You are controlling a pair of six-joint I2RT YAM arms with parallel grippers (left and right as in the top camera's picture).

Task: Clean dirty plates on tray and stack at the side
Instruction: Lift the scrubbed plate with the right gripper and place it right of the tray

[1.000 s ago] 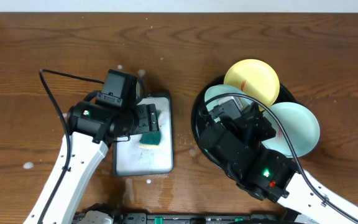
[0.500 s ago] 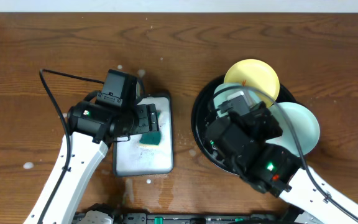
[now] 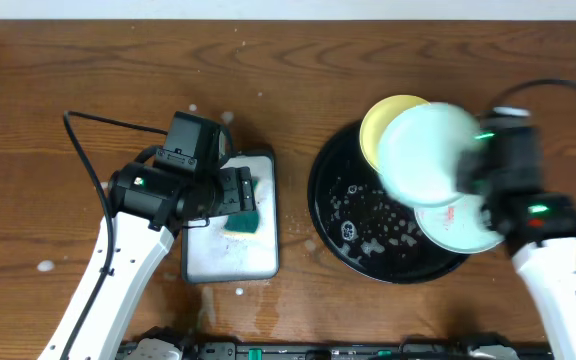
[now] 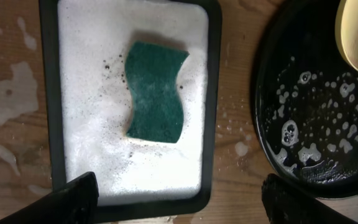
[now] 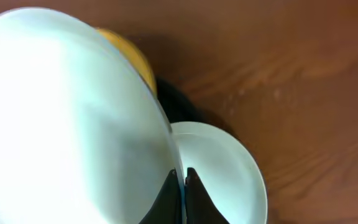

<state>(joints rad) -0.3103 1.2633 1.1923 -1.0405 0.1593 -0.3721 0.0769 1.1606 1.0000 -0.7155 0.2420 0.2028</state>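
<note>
Over to the right gripper (image 5: 184, 186) first: pinched tight on the rim of a pale mint plate (image 3: 426, 152), gripped edge-on at its lower lip in the wrist view. Held up above the black tray (image 3: 340, 190), blurred in the overhead shot, overlapping the yellow plate (image 3: 380, 122) and the second mint plate (image 3: 460, 228) underneath. No telling whether any smear marks the held one (far too washed out). Sitting at the tray's far edge, partly hidden, the yellow plate, with a red streak across it in the left wrist view. Resting at the tray's right edge, the second mint plate. Scattered over the tray's bare floor, soap bubbles (image 3: 368, 225) and wet specks.

Now across to the left: hovering over the white rectangular tray (image 3: 203, 262), the left gripper (image 3: 240, 192), with fingers (image 4: 73, 199) spread wide and nothing between them. Lying flat on the foam (image 4: 92, 74), a little right of that tray's middle, a green sponge (image 4: 155, 92) with wavy sides, clear of both fingertips. Beside the white tray's left edge, pale wet patches on the wooden table (image 3: 48, 100).
</note>
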